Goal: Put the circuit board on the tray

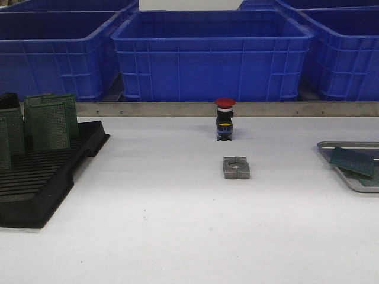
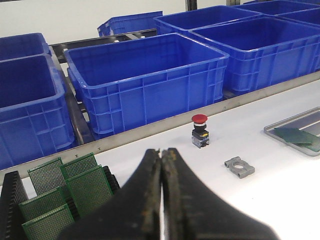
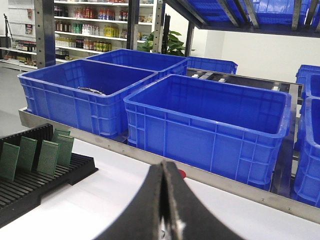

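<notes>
Several green circuit boards (image 1: 50, 123) stand upright in a black slotted rack (image 1: 41, 183) at the table's left; they also show in the left wrist view (image 2: 75, 187) and the right wrist view (image 3: 49, 157). The silver-grey tray (image 1: 343, 175) lies at the right edge with green boards (image 1: 352, 161) lying in it; it also shows in the left wrist view (image 2: 292, 123). My left gripper (image 2: 161, 152) is shut and empty, above the table near the rack. My right gripper (image 3: 164, 165) is shut and empty. Neither arm shows in the front view.
A red push-button switch (image 1: 225, 118) stands at the middle back of the table, with a grey metal clamp block (image 1: 236, 167) just in front of it. Large blue crates (image 1: 210, 56) line the back behind a metal rail.
</notes>
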Controlling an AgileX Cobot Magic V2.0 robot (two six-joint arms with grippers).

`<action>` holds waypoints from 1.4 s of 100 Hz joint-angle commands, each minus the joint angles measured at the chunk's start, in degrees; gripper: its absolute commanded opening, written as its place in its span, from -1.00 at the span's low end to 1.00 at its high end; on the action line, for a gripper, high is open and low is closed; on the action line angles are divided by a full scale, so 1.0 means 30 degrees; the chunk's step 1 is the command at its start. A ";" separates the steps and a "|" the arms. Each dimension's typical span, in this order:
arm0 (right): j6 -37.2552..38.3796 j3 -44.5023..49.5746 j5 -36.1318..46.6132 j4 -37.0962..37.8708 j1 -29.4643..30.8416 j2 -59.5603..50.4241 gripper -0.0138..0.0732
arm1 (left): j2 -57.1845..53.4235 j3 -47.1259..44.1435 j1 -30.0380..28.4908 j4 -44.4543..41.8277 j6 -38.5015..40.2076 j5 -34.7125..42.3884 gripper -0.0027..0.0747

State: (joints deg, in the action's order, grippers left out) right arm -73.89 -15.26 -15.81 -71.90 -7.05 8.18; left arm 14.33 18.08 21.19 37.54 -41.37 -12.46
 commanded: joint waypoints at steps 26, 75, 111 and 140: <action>-0.0040 -0.0514 0.0298 -0.0351 -0.0062 0.0146 -0.82 | 0.0161 0.0516 -0.0031 0.0364 0.0147 0.1357 -0.98; -0.0040 -0.0514 0.0298 -0.0351 -0.0062 0.0146 -0.82 | -0.2744 -0.4870 -0.3420 -1.2779 1.5280 0.3851 -0.98; -0.0040 -0.0514 0.0065 -0.0351 -0.0062 0.0144 -0.82 | -0.5460 -0.6982 -0.5699 -1.2216 1.5230 0.1921 -0.98; -0.0040 -0.0514 -0.0266 -0.0351 -0.0062 0.0144 -0.82 | -0.5460 -0.6942 -0.5585 -1.1957 1.5202 0.2056 -0.98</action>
State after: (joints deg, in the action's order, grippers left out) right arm -73.89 -15.22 -17.42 -71.90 -7.05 8.09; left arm -0.29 0.00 4.22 1.06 3.62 -10.46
